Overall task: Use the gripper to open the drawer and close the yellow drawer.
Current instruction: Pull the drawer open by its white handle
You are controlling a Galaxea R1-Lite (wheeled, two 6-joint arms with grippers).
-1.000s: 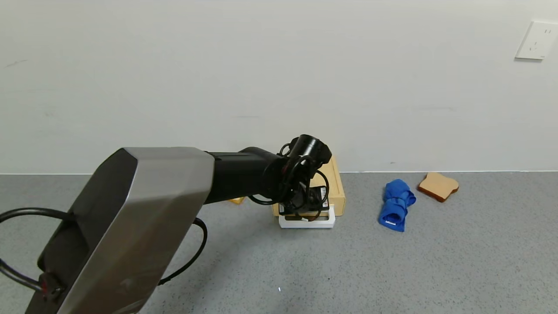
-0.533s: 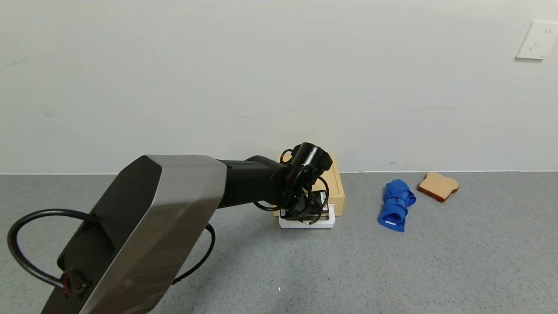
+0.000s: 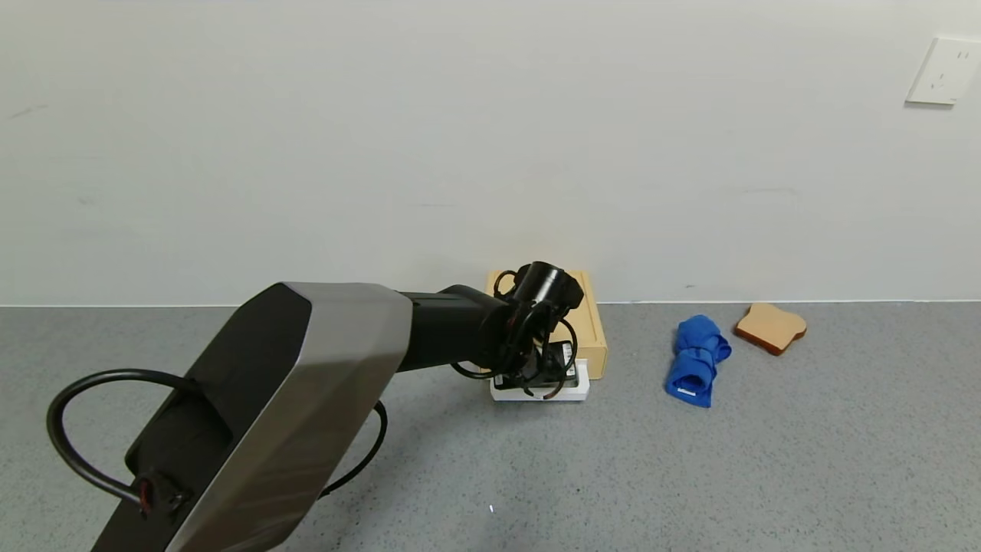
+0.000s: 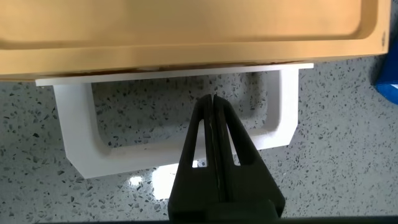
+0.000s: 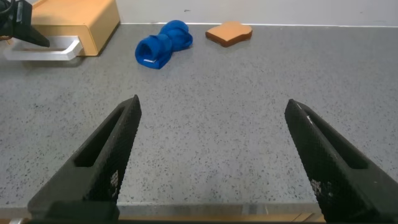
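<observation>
The pale yellow-tan drawer box [image 3: 592, 326] stands against the wall, with its white loop handle [image 3: 580, 389] in front. The drawer looks pushed in, the handle close to the box front [image 4: 186, 25]. My left gripper [image 3: 539, 378] is shut and empty. In the left wrist view its tips [image 4: 214, 99] point down into the opening of the handle [image 4: 74, 134], crossing over the handle's front bar. My right gripper [image 5: 212, 102] is open and empty, low over the grey table and out of the head view.
A rolled blue cloth [image 3: 696, 360] lies right of the drawer, and a bread slice [image 3: 770, 327] lies beyond it near the wall. Both show in the right wrist view: cloth [image 5: 161, 45], bread [image 5: 229, 33]. A wall socket [image 3: 943, 70] is at the upper right.
My left arm has moved lower over the handle. The drawer box and handle have not moved.
</observation>
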